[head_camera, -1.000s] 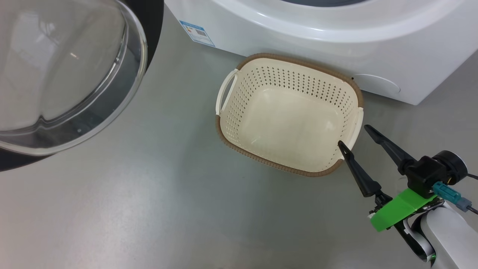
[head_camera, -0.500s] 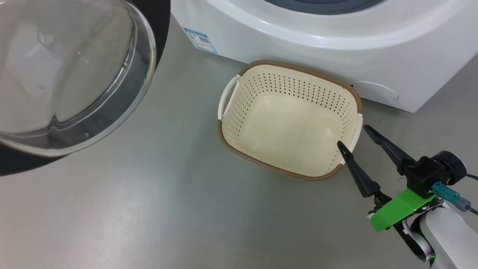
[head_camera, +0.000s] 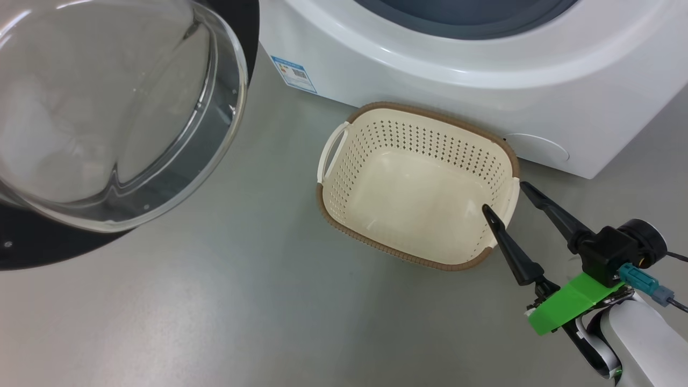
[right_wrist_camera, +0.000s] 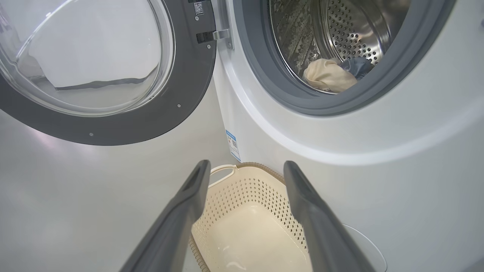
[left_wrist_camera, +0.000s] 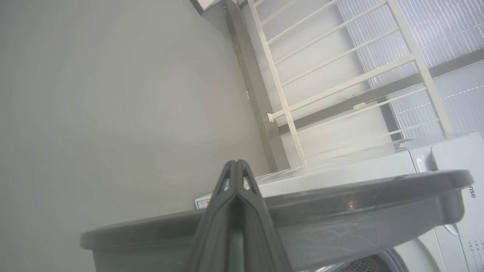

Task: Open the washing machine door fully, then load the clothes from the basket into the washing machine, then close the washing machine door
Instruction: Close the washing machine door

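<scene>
The washing machine door (head_camera: 107, 107) stands swung open at the left, its glass bowl bulging toward me. The washing machine (head_camera: 430, 70) fills the top of the head view. In the right wrist view cream and blue-grey clothes (right_wrist_camera: 329, 75) lie inside the steel drum (right_wrist_camera: 351, 30). The basket (head_camera: 414, 137) sits on the floor against the machine with nothing in it. My right gripper (head_camera: 505, 198) is open, its fingertips over the basket's right handle. My left gripper (left_wrist_camera: 236, 164) is shut on nothing, just behind the door's grey edge (left_wrist_camera: 340, 204).
Grey floor (head_camera: 215, 312) spreads in front of the machine and under the open door. A white railing (left_wrist_camera: 321, 75) stands against the wall behind the machine. A blue label (head_camera: 293, 72) marks the machine's lower left corner.
The whole head view has slid down, so the camera has tilted up. The basket, the door and my right gripper have shifted relative to each other.
</scene>
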`<state>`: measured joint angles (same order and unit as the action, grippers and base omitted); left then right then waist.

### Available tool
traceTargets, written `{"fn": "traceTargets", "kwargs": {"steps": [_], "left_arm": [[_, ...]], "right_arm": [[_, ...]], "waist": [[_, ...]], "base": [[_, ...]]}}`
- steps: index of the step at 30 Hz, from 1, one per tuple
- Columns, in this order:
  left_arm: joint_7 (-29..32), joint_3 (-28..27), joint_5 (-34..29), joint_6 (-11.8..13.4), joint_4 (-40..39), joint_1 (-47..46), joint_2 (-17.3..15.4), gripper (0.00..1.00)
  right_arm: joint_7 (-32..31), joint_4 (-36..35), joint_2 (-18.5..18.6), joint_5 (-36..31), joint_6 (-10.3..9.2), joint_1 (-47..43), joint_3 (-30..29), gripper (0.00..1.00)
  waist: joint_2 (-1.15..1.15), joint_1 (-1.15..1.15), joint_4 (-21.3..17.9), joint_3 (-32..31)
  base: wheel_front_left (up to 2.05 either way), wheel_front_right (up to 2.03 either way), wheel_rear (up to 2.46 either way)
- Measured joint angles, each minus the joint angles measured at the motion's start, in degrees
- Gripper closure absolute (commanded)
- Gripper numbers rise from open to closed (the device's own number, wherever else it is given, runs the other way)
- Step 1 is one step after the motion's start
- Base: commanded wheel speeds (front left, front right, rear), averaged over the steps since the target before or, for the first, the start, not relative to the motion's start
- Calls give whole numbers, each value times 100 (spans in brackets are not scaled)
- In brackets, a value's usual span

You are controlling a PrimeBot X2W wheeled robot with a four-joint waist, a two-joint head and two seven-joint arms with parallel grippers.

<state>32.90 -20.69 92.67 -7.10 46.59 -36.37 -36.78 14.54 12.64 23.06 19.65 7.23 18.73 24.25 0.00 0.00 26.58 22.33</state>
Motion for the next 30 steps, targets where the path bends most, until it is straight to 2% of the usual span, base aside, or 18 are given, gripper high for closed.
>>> {"fn": "traceTargets", "kwargs": {"steps": [16, 22, 30], "left_arm": [[965, 120, 0, 0, -603, 508, 57, 100], [1524, 387, 1, -1, -1134, 775, 452, 100], [1800, 453, -10, -1, -1638, 1089, 482, 100]], "right_arm": [[0, 0, -126, 1, 0, -94, -66, 0], [0, -5, -182, 7, 0, -283, -188, 0], [0, -35, -299, 8, 0, -387, -274, 0]], "waist": [[0, 0, 14, -341], [0, 1, 3, -517], [0, 1, -41, -725]], "base": [[0, 0, 0], [0, 0, 0], [0, 0, 0]]}}
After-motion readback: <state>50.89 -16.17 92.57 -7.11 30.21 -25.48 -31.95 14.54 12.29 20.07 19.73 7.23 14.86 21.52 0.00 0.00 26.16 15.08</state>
